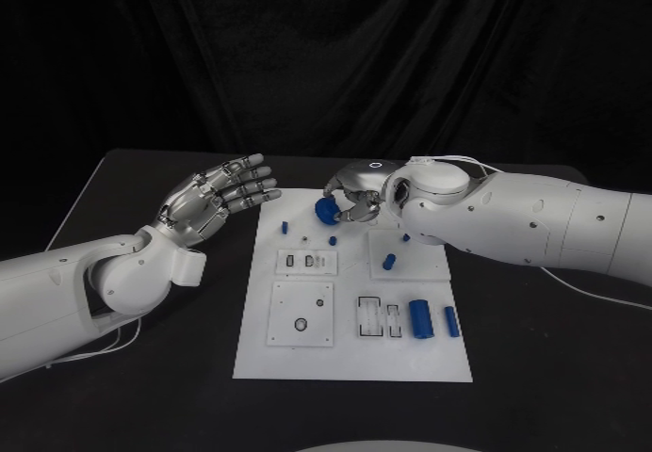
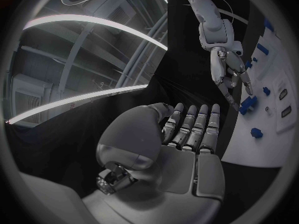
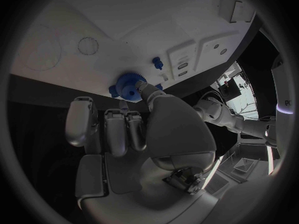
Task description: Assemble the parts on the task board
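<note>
Bench [image 1: 544, 377]: black, carrying the task board at frame centre. Task board [image 1: 353, 363]: white plate with several recessed panels; most slots appear unfilled, so assembly is judged to be at an early stage. Left hand [image 1: 218, 200]: at upper left of the frame, beside the board's left edge, fingers spread and holding nothing. Right hand [image 1: 360, 202]: at upper centre, over the board's top edge, pinching the blue gear. Blue gear [image 3: 129, 85]: toothed round part with a hub, held at the fingertips just above the board's upper edge, not yet seated. Two blue cylinders [image 1: 423, 318]: lying side by side at lower right of the board, judged loose. Small blue pegs [image 1: 389, 261]: scattered on the upper half; whether seated or loose cannot be told.
</note>
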`<action>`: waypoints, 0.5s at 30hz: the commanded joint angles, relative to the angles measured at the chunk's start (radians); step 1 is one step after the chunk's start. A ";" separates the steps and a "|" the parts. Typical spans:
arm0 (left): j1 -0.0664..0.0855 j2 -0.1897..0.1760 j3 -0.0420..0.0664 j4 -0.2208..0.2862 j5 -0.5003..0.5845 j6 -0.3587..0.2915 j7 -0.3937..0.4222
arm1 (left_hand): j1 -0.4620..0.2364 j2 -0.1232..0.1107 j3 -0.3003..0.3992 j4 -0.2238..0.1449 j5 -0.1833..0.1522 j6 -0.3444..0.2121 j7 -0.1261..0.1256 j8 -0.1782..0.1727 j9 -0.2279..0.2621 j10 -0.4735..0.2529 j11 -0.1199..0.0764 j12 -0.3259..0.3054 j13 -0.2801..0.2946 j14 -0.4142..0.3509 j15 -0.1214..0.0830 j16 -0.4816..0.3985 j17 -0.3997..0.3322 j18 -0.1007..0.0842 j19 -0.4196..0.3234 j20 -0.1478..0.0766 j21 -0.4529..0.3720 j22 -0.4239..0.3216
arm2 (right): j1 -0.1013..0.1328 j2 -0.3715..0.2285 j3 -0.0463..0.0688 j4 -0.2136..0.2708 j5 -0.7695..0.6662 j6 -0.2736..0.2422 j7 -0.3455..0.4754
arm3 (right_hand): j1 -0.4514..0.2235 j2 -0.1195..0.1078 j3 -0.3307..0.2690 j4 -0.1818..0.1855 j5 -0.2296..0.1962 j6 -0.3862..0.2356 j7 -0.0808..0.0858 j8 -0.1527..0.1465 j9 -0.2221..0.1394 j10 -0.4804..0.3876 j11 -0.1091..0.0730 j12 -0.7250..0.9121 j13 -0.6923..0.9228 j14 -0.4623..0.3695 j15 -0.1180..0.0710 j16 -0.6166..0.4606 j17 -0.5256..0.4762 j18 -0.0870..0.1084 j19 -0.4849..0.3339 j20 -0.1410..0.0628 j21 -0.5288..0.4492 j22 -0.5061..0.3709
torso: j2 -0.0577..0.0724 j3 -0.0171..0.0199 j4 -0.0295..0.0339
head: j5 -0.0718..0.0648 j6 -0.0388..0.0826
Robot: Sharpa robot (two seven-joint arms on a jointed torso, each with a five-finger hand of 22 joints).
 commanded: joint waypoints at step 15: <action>-0.002 0.005 0.001 -0.002 0.006 0.014 0.007 | -0.009 0.003 0.009 0.001 0.002 0.004 0.004 0.004 0.002 0.003 0.004 0.004 0.001 0.008 0.001 0.006 0.001 -0.007 0.005 -0.004 0.005 -0.001 | -0.005 0.025 0.001 -0.013 -0.007 0.015 0.001 | 0.009 0.022 -0.003 0.000 -0.006 0.057 -0.002 0.015 0.007 0.002 -0.001 -0.001 0.152 0.061 0.005 -0.005 0.161 0.009 -0.005 -0.001 -0.002 0.054 | 0.000 -0.0004 0.0017 | -0.004 -0.002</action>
